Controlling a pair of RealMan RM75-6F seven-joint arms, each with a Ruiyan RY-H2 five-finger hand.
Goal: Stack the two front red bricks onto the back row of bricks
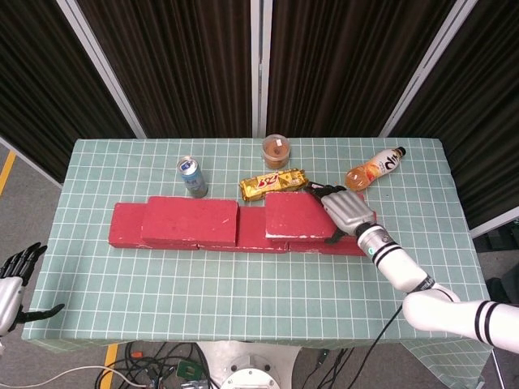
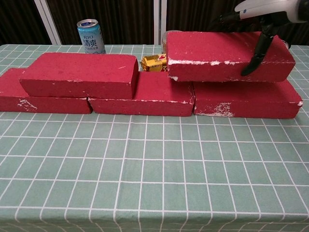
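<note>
The right hand (image 1: 347, 212) has its fingers wrapped around a red brick (image 2: 227, 55), holding it over the right end of the back row (image 2: 145, 94), while the left hand (image 1: 12, 279) sits open and empty off the table's (image 1: 243, 292) left edge.

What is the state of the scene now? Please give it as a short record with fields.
right hand: grips the second brick
second brick: above the back row, right end; contact unclear
first brick: stacked on the row, left
left hand: open, off the table, at left
behind row: can, snack pack, cup, bottle
</note>
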